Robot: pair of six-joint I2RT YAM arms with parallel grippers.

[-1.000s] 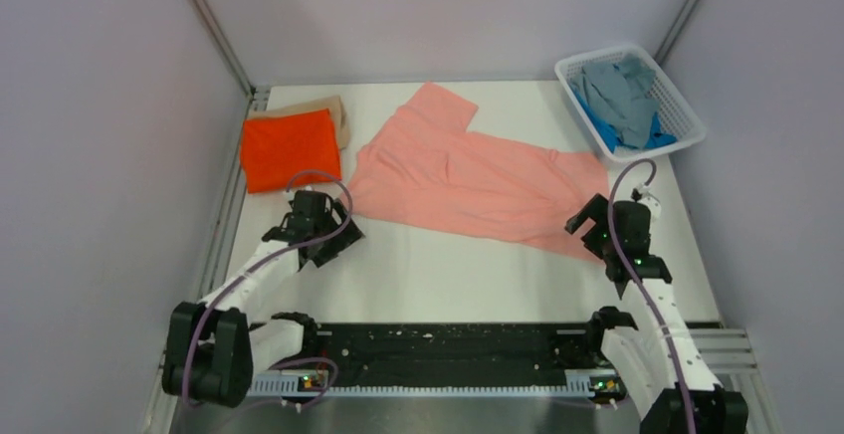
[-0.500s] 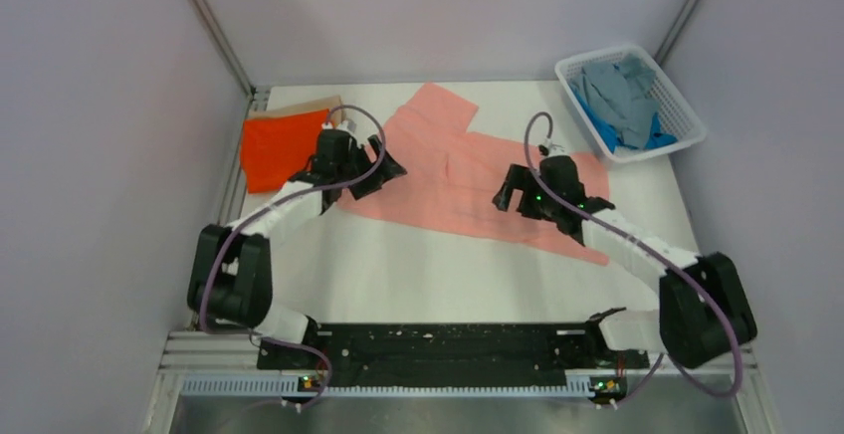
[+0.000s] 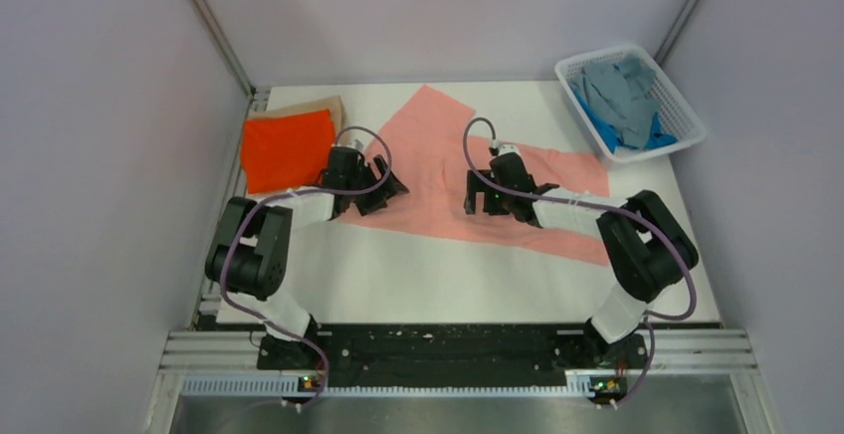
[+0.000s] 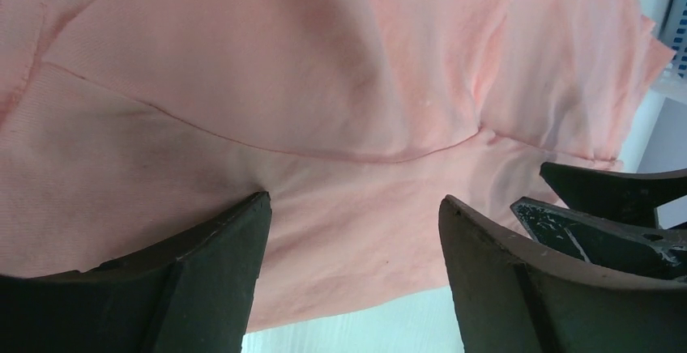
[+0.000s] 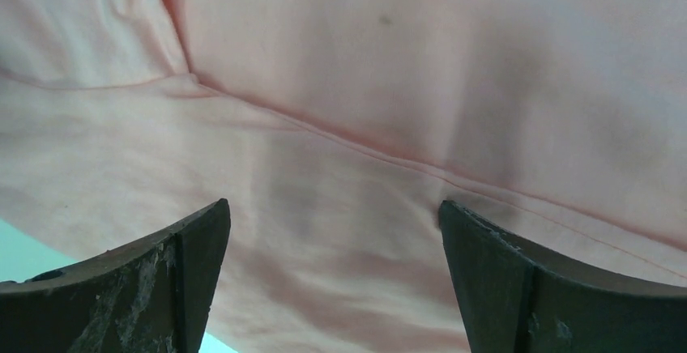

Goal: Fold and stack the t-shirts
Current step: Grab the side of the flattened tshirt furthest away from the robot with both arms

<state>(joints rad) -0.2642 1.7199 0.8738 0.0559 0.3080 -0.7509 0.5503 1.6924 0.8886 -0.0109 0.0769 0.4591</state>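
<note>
Probably a robotics lab cell: plain lilac wall panels [image 3: 100,155] and silver aluminium frame struts [image 3: 211,26] enclose a white tabletop [image 3: 448,275]; at frame bottom, a slotted metal rail [image 3: 448,386].

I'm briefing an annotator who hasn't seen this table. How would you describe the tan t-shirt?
At the far left corner of the white table lies a folded bright orange t-shirt. The tan t-shirt sits under it, showing only as a narrow strip along the orange one's far and right edges. It is the only beige cloth, beside the spread salmon pink t-shirt.
</note>
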